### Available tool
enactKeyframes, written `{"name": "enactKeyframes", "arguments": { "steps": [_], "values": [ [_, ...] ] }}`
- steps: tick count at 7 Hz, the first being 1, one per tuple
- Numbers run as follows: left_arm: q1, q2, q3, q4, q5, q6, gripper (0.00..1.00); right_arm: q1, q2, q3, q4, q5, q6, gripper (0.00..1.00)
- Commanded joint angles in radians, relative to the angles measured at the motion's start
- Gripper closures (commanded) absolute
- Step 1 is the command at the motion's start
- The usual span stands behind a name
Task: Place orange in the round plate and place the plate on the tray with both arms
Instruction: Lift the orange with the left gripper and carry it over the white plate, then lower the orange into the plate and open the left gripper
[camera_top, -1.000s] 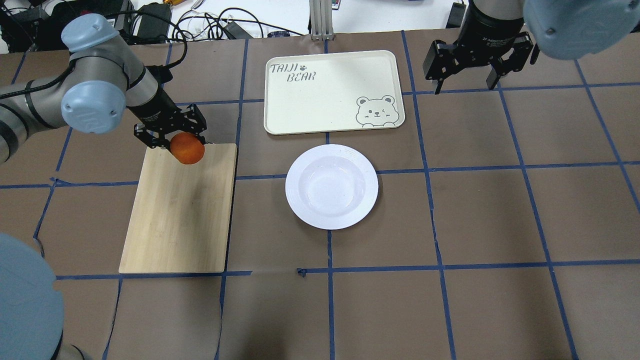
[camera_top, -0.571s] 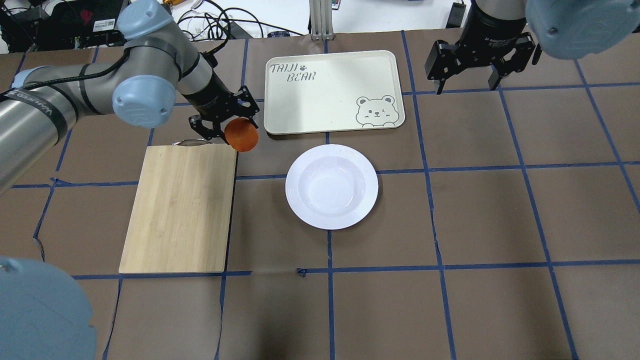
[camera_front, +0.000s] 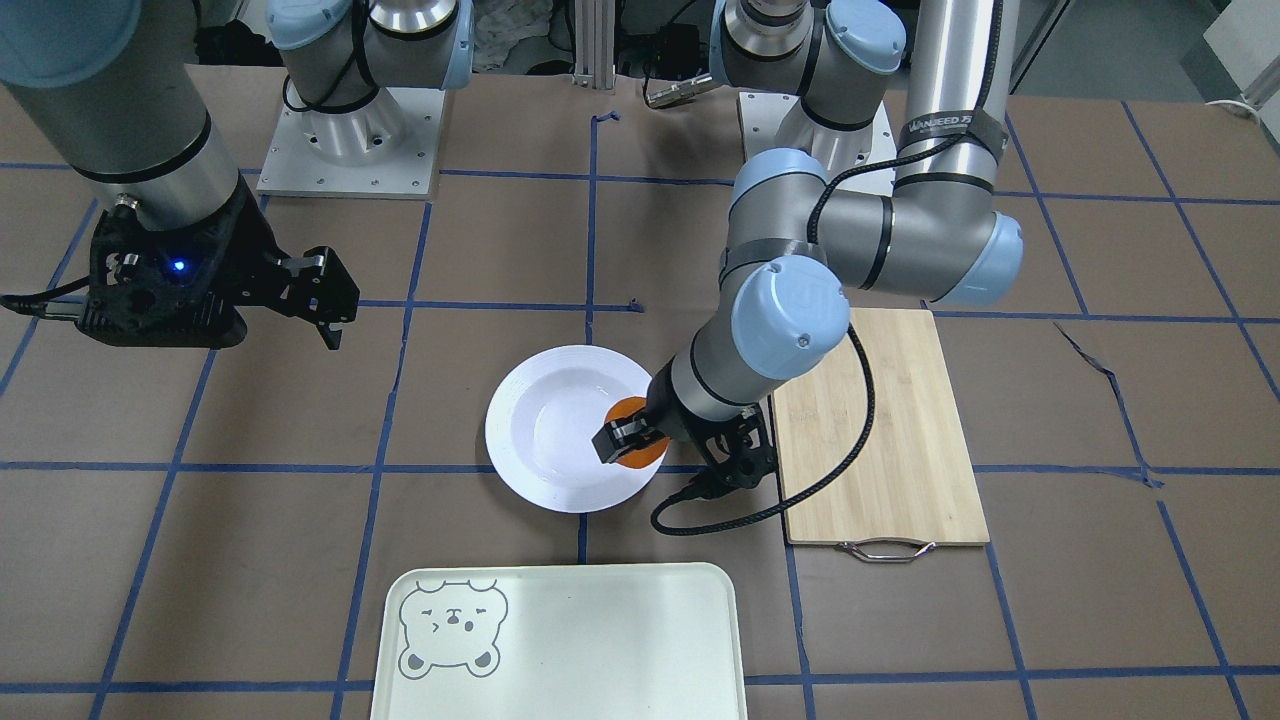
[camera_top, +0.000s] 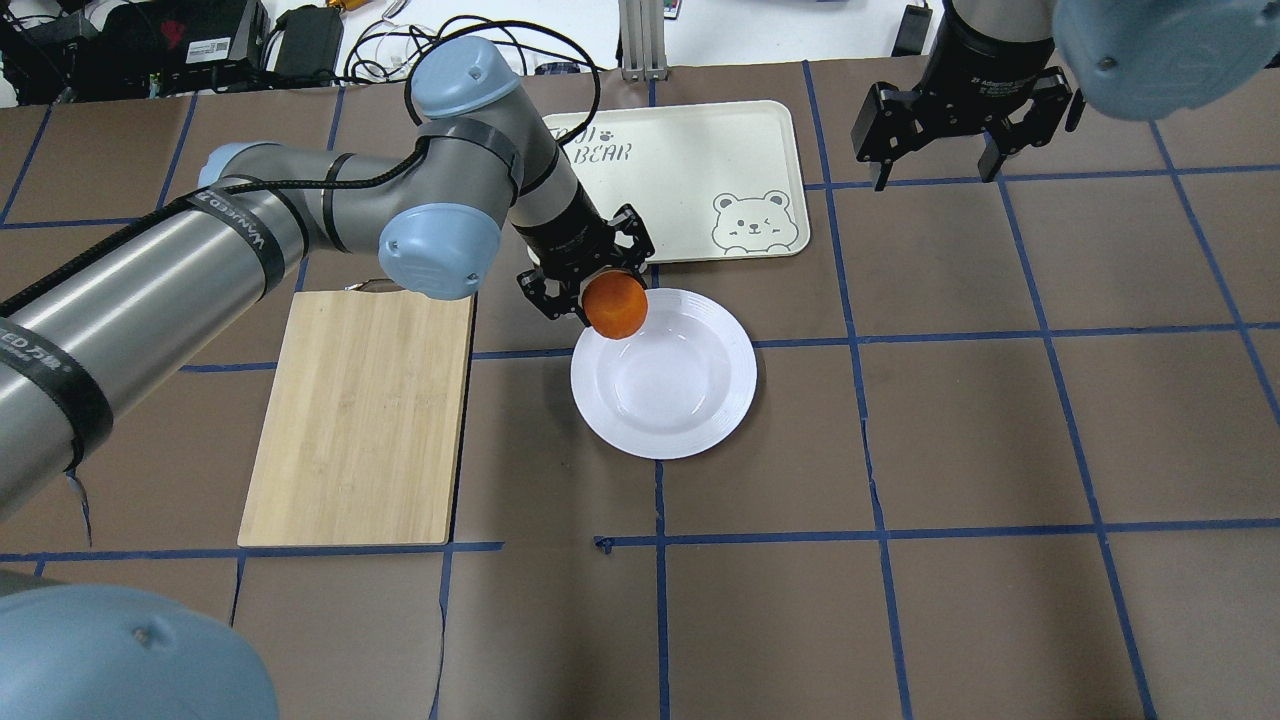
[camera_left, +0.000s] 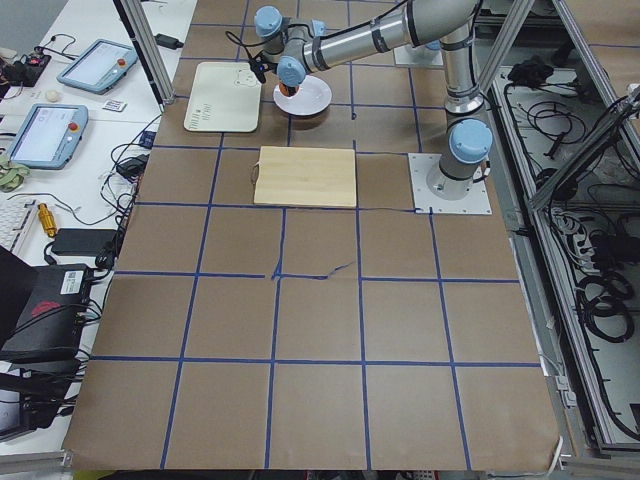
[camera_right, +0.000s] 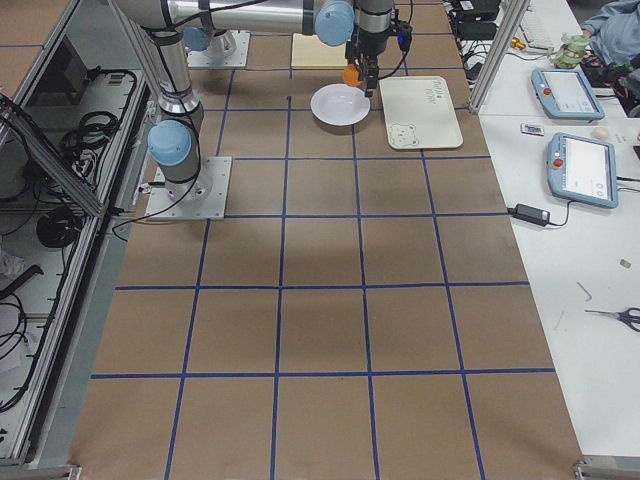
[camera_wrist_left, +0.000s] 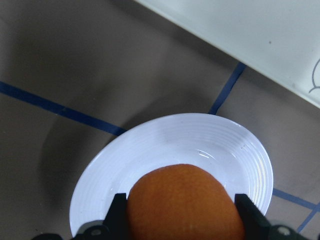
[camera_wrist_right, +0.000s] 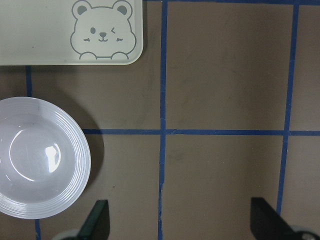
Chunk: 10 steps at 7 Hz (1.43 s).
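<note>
The orange (camera_top: 615, 305) is gripped in my left gripper (camera_top: 610, 300), which is shut on it and hangs over the far-left rim of the round plate (camera_top: 720, 410). From the left wrist, the orange (camera_wrist_left: 185, 202) fills the space between the fingers, with the white plate (camera_wrist_left: 100, 185) below it. Seen from the front, the black fingers partly hide the orange (camera_front: 632, 440). Beyond the plate lies the cream tray (camera_top: 680, 190) with its bear drawing, nothing on it. My right gripper (camera_top: 935, 170) is open and raised at the far right, off the tray's corner.
A bamboo cutting board (camera_top: 360, 415) with a metal handle lies left of the plate. The brown table cover carries a blue tape grid. Cables and electronics crowd the far edge behind the tray.
My left arm has carried the orange rightward, from above the cutting board's far corner to above the plate's rim. The right gripper has hardly moved.
</note>
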Motion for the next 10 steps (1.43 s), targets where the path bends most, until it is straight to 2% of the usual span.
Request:
{"name": "enactKeyframes", "arguments": {
  "steps": [1, 2, 4, 5, 7, 9, 10],
  "values": [
    [-0.037, -0.038, -0.005, 0.001, -0.002, -0.014, 0.98, 0.000, 0.001, 0.002, 0.002, 0.000, 0.001, 0.00],
    [-0.047, -0.048, -0.007, 0.001, -0.002, -0.034, 0.87, 0.000, 0.001, 0.004, 0.000, 0.000, 0.001, 0.00],
    [-0.058, -0.063, -0.018, 0.007, -0.040, -0.047, 0.87, 0.000, -0.004, 0.013, -0.006, 0.020, 0.006, 0.00],
    [-0.060, -0.072, -0.018, 0.025, -0.042, -0.047, 0.78, -0.005, -0.001, 0.010, -0.014, 0.037, 0.006, 0.00],
    [-0.064, -0.081, -0.019, 0.032, -0.040, -0.067, 0.30, -0.014, 0.005, 0.013, -0.018, 0.038, 0.001, 0.00],
    [-0.064, -0.072, -0.012, 0.077, -0.037, -0.074, 0.03, -0.040, 0.033, 0.014, -0.021, 0.127, -0.003, 0.00],
    [-0.057, -0.048, -0.007, 0.091, -0.037, -0.094, 0.00, -0.040, 0.040, 0.013, -0.020, 0.132, 0.000, 0.00]
  ]
}}
